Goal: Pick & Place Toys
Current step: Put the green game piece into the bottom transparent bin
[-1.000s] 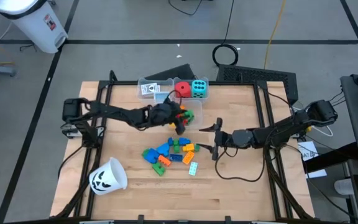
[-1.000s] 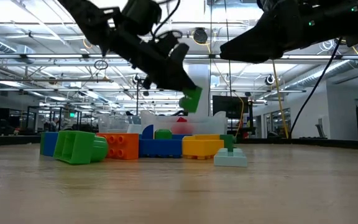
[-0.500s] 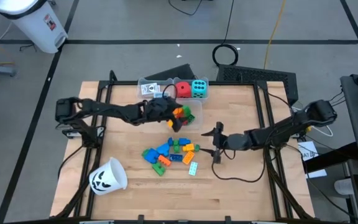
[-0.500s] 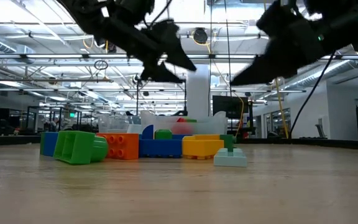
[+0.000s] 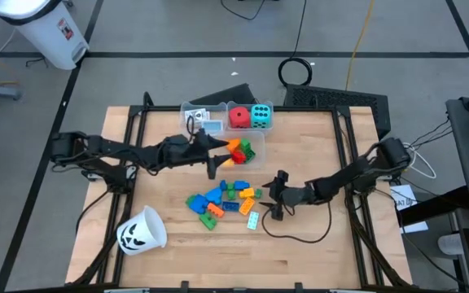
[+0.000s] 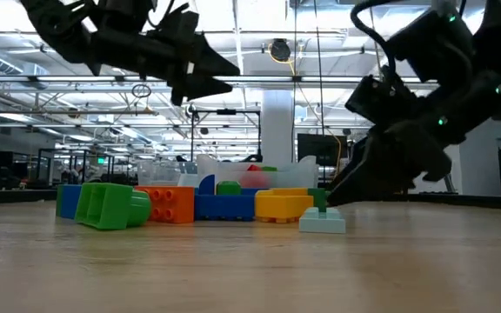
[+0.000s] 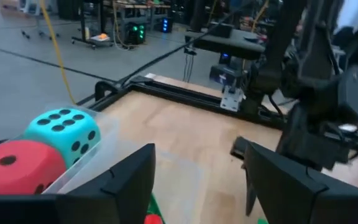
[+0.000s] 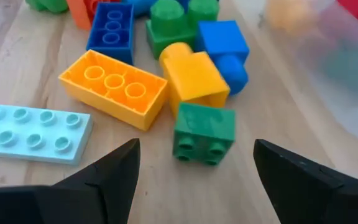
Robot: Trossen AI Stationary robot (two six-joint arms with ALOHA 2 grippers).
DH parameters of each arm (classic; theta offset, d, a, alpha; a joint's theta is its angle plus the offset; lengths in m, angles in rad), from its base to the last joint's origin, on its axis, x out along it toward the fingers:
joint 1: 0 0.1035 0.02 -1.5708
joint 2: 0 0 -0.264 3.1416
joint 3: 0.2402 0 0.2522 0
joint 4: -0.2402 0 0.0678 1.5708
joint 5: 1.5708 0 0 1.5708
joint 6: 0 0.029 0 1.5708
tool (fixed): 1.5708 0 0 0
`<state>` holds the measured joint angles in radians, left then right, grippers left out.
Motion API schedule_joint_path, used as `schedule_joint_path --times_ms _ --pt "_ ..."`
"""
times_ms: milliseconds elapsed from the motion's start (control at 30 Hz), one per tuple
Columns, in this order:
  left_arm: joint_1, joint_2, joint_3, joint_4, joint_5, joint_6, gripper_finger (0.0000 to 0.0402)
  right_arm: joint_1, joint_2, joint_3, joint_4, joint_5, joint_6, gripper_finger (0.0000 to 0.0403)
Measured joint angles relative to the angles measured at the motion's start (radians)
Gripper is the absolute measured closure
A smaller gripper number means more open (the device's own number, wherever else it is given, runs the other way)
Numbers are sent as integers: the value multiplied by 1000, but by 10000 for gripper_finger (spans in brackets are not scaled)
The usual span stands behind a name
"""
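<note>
The right gripper [image 8: 194,180] hangs released and empty just before a small green block [image 8: 204,132], while the left gripper [image 5: 211,155], also parted and empty, hovers beside the bin [image 5: 255,152].

Two dice, a red die [image 5: 238,116] and a teal die [image 5: 260,116], sit in the clear bin [image 5: 192,108]. One white cup [image 5: 141,231] lies on the counter [image 5: 316,252]. The loose blocks [image 5: 222,203] beside the bin are too jumbled to count exactly.
</note>
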<state>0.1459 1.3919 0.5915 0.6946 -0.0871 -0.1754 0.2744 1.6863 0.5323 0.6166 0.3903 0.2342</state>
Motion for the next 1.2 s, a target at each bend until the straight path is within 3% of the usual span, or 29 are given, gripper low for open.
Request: schedule_joint_path --times_ms 300,700,1033,1200 --pt "10 -1 -8 6 -1 -40 146 -46 134 2 174 -39 -17 156" --pt "8 -1 -8 5 0 -116 124 -52 65 1 154 -80 -70 306" --pt "-40 5 -9 53 9 -145 138 -52 -182 1 37 -77 -147 306" --pt "-97 5 -9 94 62 -41 146 -53 -324 1 63 -75 -178 299"
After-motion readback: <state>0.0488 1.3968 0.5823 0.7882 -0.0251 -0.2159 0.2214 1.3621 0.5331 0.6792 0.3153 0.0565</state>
